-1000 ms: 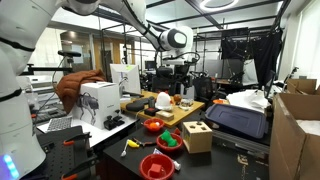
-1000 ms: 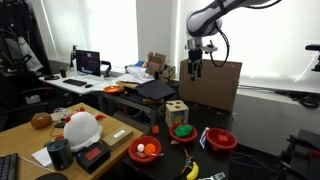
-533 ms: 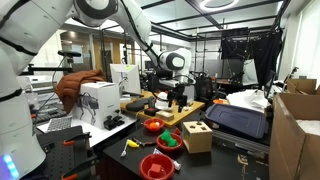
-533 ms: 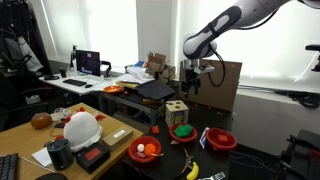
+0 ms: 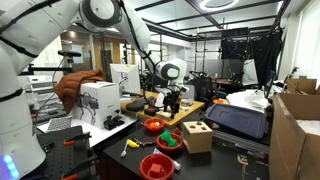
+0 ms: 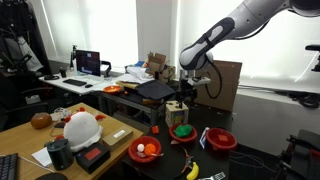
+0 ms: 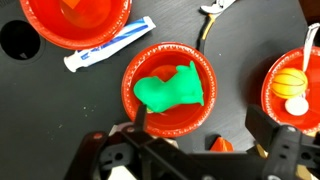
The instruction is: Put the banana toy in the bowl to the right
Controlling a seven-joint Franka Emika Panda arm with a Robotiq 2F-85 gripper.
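The banana toy lies near the dark table's edge in both exterior views (image 5: 130,145) (image 6: 190,170). In the wrist view it is out of sight. Three red bowls stand near it: one holds a green toy (image 7: 172,88) (image 6: 182,131), one an orange piece (image 7: 75,20) (image 6: 218,139), one an orange ball (image 7: 295,85) (image 6: 145,150). My gripper (image 7: 200,125) (image 5: 172,103) (image 6: 187,92) hangs open and empty above the wooden cube and the green-toy bowl, well away from the banana.
A wooden shape-sorter cube (image 6: 177,110) (image 5: 196,136) stands right under the gripper. A white and blue tube (image 7: 108,47) lies between the bowls. A white helmet-like object (image 6: 82,128), a dark blue plastic lid and cardboard boxes (image 5: 295,135) crowd the tables.
The arm has come down from high above the table to just over the wooden cube and bowls. The gripper stays open. The banana and bowls have not moved.
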